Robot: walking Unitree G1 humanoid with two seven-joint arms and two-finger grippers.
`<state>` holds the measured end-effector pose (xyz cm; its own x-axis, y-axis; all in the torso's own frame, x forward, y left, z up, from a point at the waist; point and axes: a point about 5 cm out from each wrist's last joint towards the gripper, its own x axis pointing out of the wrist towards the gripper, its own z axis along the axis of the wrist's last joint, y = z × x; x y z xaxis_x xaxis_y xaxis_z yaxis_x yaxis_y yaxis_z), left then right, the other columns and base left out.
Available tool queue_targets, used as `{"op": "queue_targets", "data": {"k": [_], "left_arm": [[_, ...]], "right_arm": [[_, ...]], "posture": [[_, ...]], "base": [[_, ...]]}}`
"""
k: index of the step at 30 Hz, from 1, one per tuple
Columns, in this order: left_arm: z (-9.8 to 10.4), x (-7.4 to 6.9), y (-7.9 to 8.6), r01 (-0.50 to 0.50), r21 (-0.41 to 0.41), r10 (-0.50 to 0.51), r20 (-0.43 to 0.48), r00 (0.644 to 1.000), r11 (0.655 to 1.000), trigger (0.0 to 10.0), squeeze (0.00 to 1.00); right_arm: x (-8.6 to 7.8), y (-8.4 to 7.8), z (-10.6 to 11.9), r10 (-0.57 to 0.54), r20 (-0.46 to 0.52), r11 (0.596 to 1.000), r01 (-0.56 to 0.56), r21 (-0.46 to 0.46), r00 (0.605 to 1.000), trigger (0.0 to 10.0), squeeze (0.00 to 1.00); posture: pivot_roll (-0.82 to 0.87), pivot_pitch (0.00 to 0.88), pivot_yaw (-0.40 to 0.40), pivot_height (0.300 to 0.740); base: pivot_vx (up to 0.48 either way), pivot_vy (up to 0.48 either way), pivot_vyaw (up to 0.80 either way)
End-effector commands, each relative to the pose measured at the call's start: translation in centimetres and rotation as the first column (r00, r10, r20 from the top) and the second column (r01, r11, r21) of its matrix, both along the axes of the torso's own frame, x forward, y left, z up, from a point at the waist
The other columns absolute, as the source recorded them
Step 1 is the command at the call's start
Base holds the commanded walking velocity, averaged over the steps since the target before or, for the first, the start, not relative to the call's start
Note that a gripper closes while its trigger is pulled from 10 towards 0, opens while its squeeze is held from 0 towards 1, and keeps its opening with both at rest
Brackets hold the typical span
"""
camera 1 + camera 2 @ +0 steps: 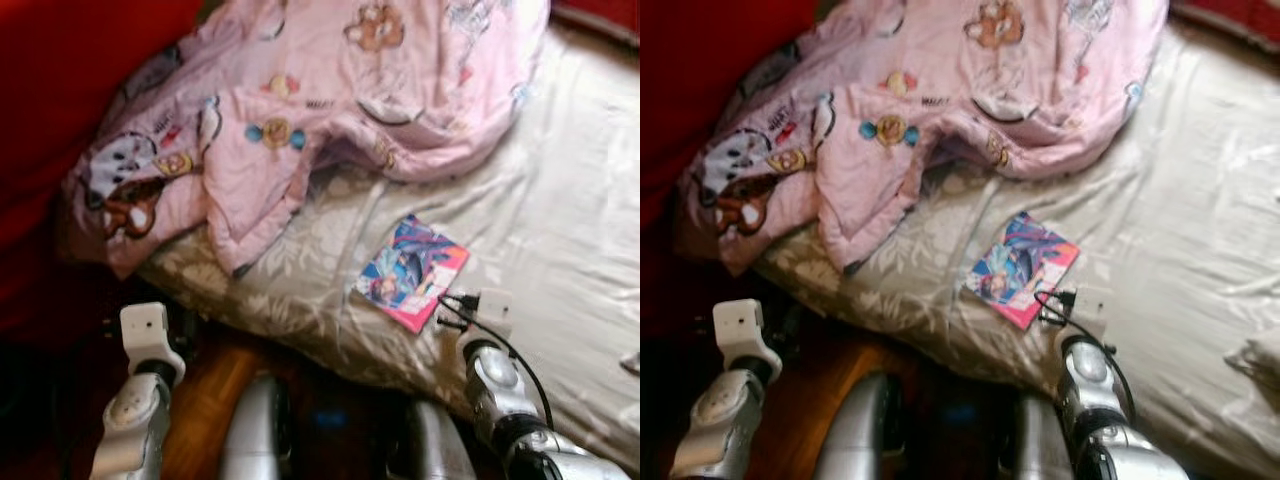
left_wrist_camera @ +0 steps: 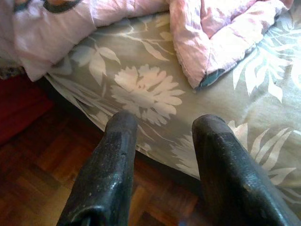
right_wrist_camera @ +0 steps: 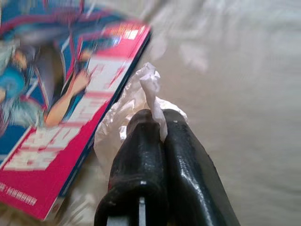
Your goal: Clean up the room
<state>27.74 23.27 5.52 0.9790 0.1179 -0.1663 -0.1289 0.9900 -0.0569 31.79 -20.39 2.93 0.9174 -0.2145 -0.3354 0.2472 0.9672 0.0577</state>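
One crumpled white wrapper [image 3: 136, 106] sits pinched in your right gripper [image 3: 157, 123] jaws, lying on the bed [image 1: 560, 200] just beside the comic book [image 1: 412, 272], so lift straight up without snagging it, left gripper [image 2: 164, 136] jaws spread idle.

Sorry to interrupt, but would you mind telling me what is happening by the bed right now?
The robot stands at the bed, tidying up. Its right end effector is shut on a crumpled white tissue lying on the sheet right beside a comic book. The left end effector is open, hovering at the mattress edge above the wooden floor. A pink blanket is bunched up further back on the bed.
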Motion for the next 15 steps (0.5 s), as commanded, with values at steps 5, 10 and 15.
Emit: {"op": "queue_targets", "data": {"k": [5,10,15], "left_arm": [[-4.4,-1.8,1.4,-0.043,0.054,0.051,-0.169,0.984,0.998,10.0,0.0],[-6.6,-2.9,1.4,-0.038,0.077,0.058,-0.279,0.959,0.996,10.0,0.0],[-8.4,-4.1,1.3,-0.027,0.106,0.065,-0.376,0.924,0.994,10.0,0.0]], "right_arm": [[-2.4,-1.1,-1.6,0.009,0.025,1.0,-0.009,0.0,1.0,10.0,0.0],[-4.4,-0.4,-3.5,0.078,-0.007,0.996,-0.078,0.031,0.997,10.0,0.0],[-6.7,-1.0,-5.4,0.04,-0.077,0.997,-0.035,0.062,0.996,10.0,0.0]], "posture": [[0.06,0.039,-0.033,0.626],[0.03,0.0,-0.028,0.626],[0.03,0.0,-0.018,0.626]], "base": [[0.0,0.0,0.0],[0.0,0.0,0.0],[0.0,0.0,0.0]]}}
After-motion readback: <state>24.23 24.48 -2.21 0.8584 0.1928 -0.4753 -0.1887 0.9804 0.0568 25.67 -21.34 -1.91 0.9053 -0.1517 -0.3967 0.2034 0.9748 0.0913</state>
